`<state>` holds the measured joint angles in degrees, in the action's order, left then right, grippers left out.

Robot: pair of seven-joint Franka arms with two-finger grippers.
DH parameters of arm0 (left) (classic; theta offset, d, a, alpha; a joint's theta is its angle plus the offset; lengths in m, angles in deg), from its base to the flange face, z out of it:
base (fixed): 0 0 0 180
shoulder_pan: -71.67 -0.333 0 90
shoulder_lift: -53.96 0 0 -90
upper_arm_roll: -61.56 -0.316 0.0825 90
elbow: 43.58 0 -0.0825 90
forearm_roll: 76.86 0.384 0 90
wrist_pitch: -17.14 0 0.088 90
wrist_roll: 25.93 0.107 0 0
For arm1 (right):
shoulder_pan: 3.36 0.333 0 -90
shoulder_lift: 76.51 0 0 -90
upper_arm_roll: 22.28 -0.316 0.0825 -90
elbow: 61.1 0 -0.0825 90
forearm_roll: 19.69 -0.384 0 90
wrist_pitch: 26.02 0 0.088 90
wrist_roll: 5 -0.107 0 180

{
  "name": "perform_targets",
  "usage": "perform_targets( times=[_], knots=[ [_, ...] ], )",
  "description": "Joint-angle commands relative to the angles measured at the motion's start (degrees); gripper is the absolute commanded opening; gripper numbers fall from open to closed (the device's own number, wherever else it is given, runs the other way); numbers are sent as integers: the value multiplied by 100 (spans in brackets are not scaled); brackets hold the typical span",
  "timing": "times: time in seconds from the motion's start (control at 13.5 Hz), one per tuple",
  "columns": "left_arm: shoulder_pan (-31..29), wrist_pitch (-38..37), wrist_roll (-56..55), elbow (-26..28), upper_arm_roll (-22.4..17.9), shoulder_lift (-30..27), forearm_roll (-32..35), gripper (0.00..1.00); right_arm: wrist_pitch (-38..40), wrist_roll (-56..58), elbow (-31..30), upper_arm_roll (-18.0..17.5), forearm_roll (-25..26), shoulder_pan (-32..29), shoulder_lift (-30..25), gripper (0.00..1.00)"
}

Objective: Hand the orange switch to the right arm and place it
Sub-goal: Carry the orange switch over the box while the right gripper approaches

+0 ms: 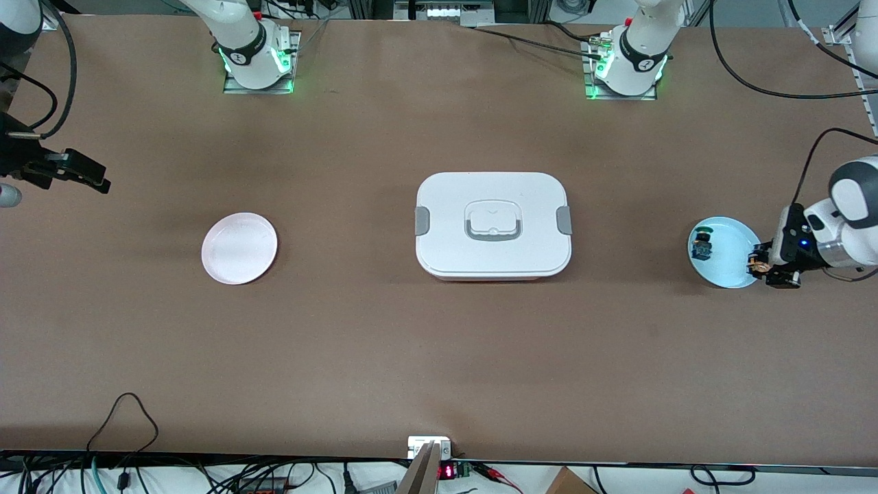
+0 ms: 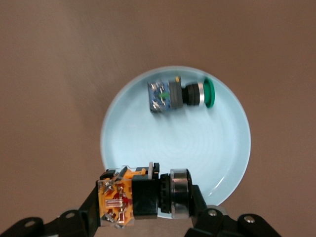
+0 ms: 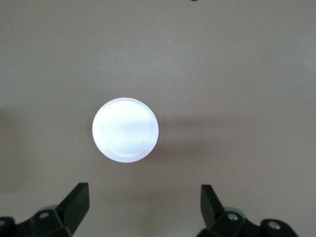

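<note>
Left gripper (image 2: 148, 207) clamped on orange switch (image 2: 140, 195) over blue plate (image 2: 232, 163).
We see the green switch (image 2: 180, 95) at the plate's 12 o'clock only clearly from the left wrist; right gripper (image 3: 145, 205) waits, fingers apart, over pink plate (image 3: 125, 129).

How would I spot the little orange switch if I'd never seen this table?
Start at the white lidded box mid-table, then go toward the left arm's end to the pale blue plate. At its rim, the left claw is shut on the orange switch. Its neighbour, lying on the plate, is the switch with a green button.
</note>
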<state>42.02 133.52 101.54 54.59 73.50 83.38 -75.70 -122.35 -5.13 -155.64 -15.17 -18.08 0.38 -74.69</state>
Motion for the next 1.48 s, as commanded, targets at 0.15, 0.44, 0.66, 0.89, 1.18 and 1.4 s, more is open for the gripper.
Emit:
perform_targets(
  times=[0.15, 0.44, 0.66, 0.89, 1.18, 1.4],
  knots=[
    [240, -1995, -46, -1045, 247, 56, -1974, 0, 167, 48, 129, 2, -21, 13, -24, 100],
    [881, -2847, -878, -1072, 291, 65, -4091, 0, 308, 74, 129, -7, -12, 13, -15, 100],
    [1251, -3077, -1495, -1028, 387, 21, -5385, 0, 343, 56, 129, -16, -21, 21, -15, 100],
    [1261, -3096, -1672, -871, 1036, 21, -6624, 0, 457, 48, 129, 28, -580, -22, -6, 100],
    [1252, -2632, -1672, -423, 1652, -303, -7892, 0, 878, 91, 138, 54, -1451, -40, -15, 100],
    [1234, -1692, -1673, 166, 2188, -805, -8648, 0, 1029, 126, 129, 81, -2505, -66, -6, 100]
  ],
)
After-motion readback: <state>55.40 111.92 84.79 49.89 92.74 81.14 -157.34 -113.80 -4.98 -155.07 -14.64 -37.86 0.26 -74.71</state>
